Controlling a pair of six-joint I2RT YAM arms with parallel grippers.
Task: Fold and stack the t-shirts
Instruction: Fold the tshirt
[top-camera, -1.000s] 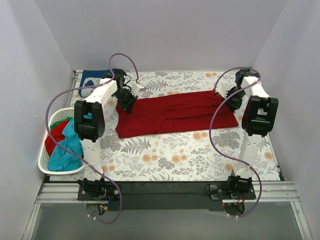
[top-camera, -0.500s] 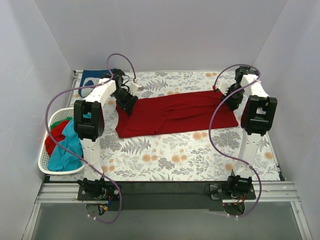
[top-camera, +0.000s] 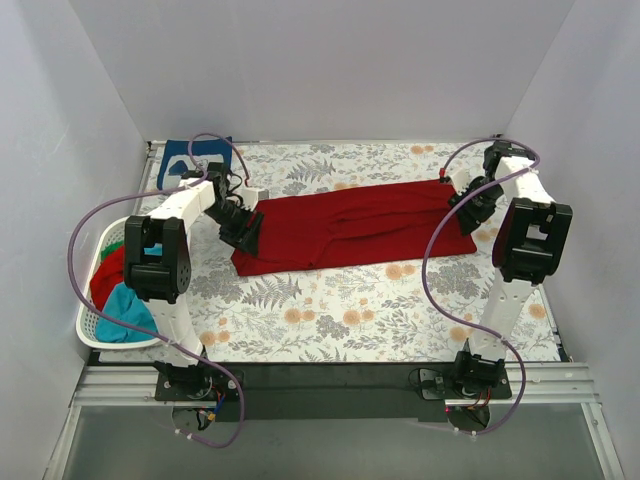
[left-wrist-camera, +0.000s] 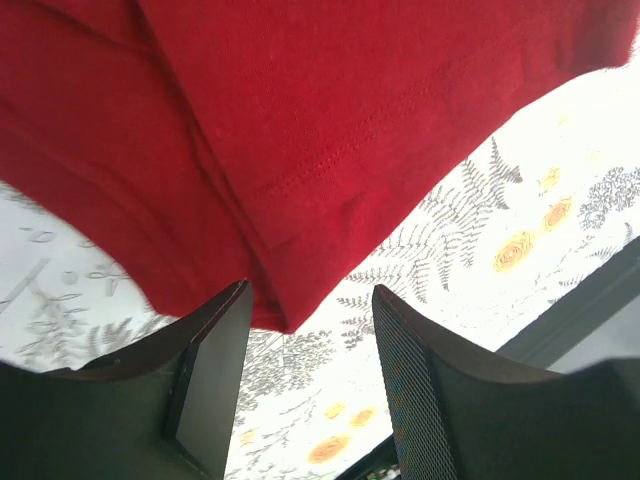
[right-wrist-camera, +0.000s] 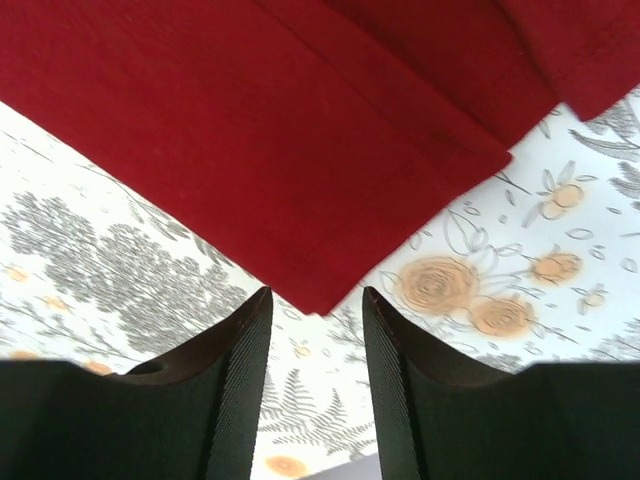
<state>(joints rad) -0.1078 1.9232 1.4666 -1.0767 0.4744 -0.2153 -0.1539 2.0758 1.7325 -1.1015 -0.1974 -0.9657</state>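
Observation:
A dark red t-shirt (top-camera: 350, 225) lies folded into a long band across the floral cloth. My left gripper (top-camera: 243, 228) hovers at its left end, open; in the left wrist view the gripper (left-wrist-camera: 312, 300) has nothing between its fingers, and the red t-shirt's (left-wrist-camera: 300, 120) corner ends just ahead of the tips. My right gripper (top-camera: 472, 205) is at the right end, also open; in its wrist view the gripper (right-wrist-camera: 316, 300) stands over the shirt's (right-wrist-camera: 300, 150) corner without touching it. A navy blue t-shirt (top-camera: 190, 155) lies at the back left.
A white laundry basket (top-camera: 100, 340) at the left edge holds red (top-camera: 105, 275) and teal (top-camera: 120, 300) t-shirts. The floral table cloth (top-camera: 350, 310) stretches bare in front of the red shirt. Grey walls close in on three sides.
Both grippers have opened and let go of the red shirt's ends. The left gripper has drawn toward the near left, the right one slightly outward to the right.

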